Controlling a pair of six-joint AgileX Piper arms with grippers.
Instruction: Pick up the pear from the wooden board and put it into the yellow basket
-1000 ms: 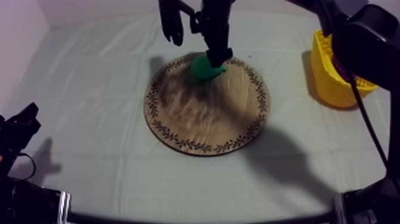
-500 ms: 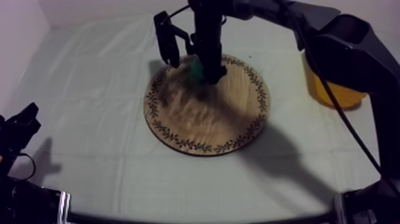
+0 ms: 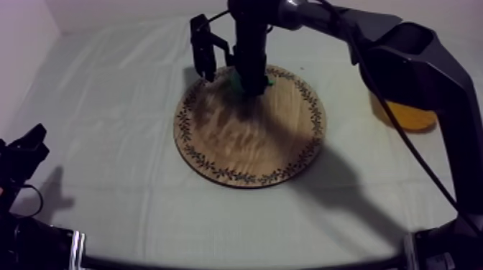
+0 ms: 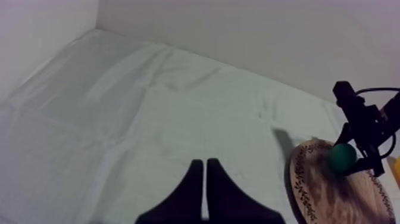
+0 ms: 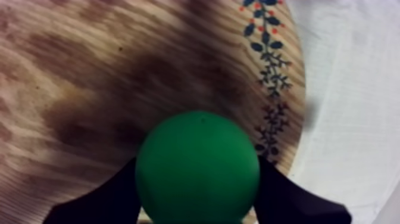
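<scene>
1. Our right arm (image 3: 402, 50) is thick, smooth and dark grey.
2. Our left arm (image 3: 21, 161) is black and bumpy.
3. Our left pincer (image 4: 204, 167) has two flat black fingers with pointed tips.

The table (image 3: 100, 136) lies under a grey-white cloth (image 4: 119, 119), smooth but for faint fold lines across it. A round wooden board (image 3: 237, 140) with a rim of small leaves and berries lies flat on the cloth, about midway between the left and right edges and closer to the far edge than the near one. A yellow basket (image 3: 406, 116) stands near the right edge, well apart from the board and partly hidden.
</scene>
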